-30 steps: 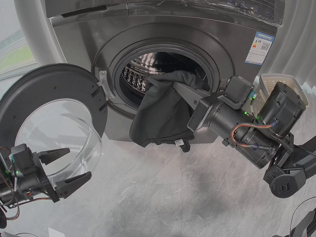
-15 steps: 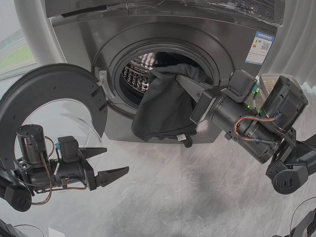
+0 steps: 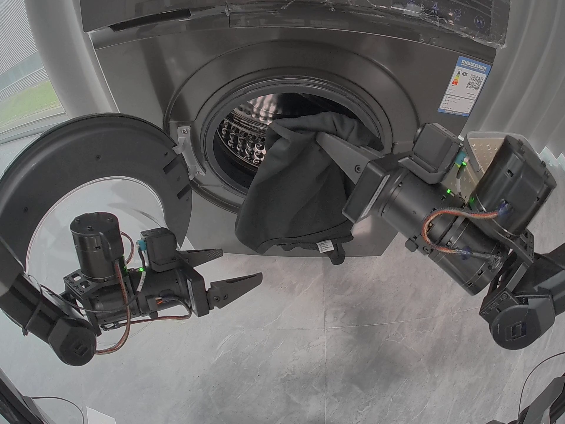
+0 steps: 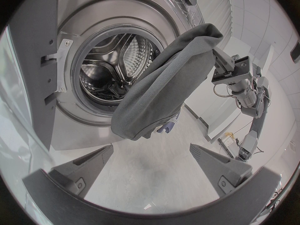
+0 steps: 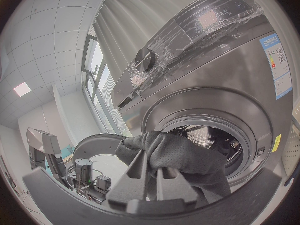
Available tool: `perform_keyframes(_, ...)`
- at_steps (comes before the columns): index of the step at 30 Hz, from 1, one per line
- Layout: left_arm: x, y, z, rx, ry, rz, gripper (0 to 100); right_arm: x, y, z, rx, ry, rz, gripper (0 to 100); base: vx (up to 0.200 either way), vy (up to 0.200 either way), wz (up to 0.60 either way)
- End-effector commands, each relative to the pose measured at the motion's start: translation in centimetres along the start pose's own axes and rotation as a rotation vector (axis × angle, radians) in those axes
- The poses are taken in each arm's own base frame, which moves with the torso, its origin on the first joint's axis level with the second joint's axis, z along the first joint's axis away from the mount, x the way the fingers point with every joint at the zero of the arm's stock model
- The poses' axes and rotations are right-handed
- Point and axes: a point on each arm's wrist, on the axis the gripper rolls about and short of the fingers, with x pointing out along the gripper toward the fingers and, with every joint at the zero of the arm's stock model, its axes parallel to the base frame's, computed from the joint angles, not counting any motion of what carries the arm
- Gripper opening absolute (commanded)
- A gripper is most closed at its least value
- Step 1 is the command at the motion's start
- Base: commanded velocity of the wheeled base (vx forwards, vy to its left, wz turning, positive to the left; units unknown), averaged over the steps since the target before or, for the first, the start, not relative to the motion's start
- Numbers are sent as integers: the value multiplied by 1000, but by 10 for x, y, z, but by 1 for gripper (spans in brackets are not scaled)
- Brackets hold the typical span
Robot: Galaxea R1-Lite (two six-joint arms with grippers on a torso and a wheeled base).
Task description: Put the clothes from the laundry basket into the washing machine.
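Note:
A dark grey garment [image 3: 288, 189] hangs from my right gripper in front of the washing machine's [image 3: 329, 54] round opening, its upper part at the drum mouth and its hem well above the floor. My right gripper [image 3: 322, 141] is shut on the garment's top fold [image 5: 178, 153], just in front of the opening. My left gripper [image 3: 240, 266] is open and holds nothing, high above the floor, to the left of and below the hanging garment [image 4: 165, 85]. Another dark piece of clothing [image 4: 109, 91] lies inside the drum. The white laundry basket [image 3: 488, 148] stands right of the machine, mostly hidden behind my right arm.
The machine's round door [image 3: 88, 154] stands swung open to the left, right behind my left arm. Grey tiled floor [image 3: 318, 348] lies open in front of the machine. A curtain [image 3: 529, 78] hangs at the right.
My left arm has swung in from the lower left toward the machine, gripper still open. My right gripper has lifted the garment slightly up and right at the opening.

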Motion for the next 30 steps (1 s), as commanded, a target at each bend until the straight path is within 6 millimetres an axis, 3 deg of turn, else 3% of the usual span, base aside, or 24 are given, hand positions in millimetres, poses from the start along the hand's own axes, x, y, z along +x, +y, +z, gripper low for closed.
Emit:
perform_keyframes(1, 20, 9, -14, -24, 29, 0, 100, -1, 2, 3, 1, -9, 4, 0, 0, 0, 0)
perform_keyframes(20, 62, 29, -9, -37, -92, -11, 100, -4, 3, -1, 3, 8, 7, 0, 0, 0, 0)
perform_keyframes(30, 65, 15, -8, -59, -93, -53, 100, -3, 3, 0, 3, 4, 8, 0, 0, 0, 0)
